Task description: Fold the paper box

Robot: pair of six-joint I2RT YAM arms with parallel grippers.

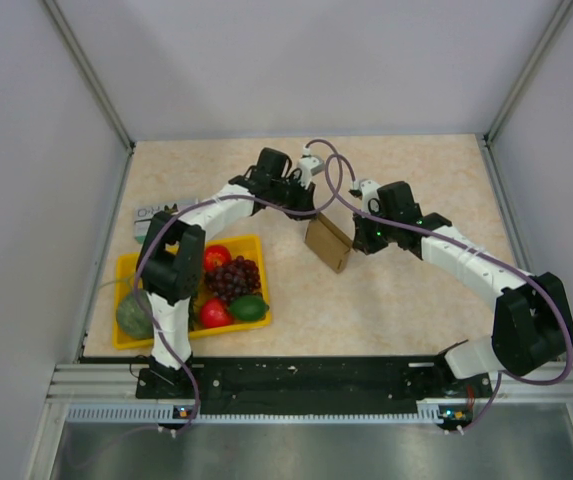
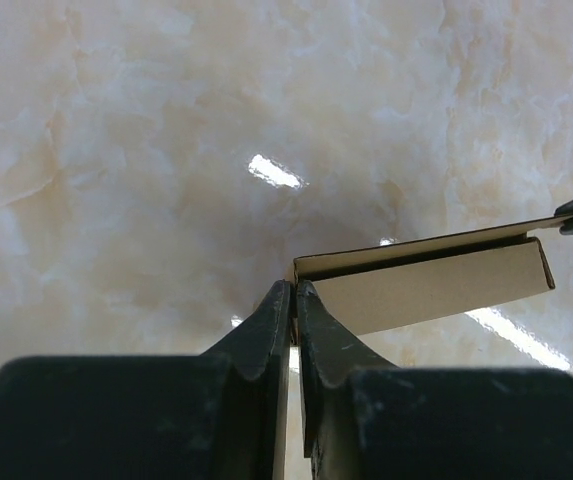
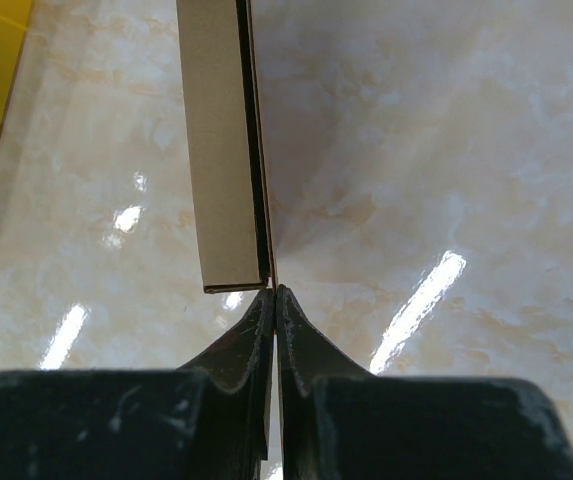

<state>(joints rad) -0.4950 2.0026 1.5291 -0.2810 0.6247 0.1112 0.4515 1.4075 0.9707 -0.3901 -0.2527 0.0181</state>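
I had both hands pinched shut on the paper box: the left hand gripped a thin edge at one corner, the right hand a flap at the far end. The box hung mid-surface, apparently lifted, right of the yellow tray.

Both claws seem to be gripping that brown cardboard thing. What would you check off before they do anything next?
1. Pinch of the left gripper on the paper box edge: ok.
2. Pinch of the right gripper on its thin flap: ok.
3. Box apart from the yellow tray: ok.
4. Box lifted off the table: cannot tell.
5. Box opened into shape: ok, its sides stand apart.
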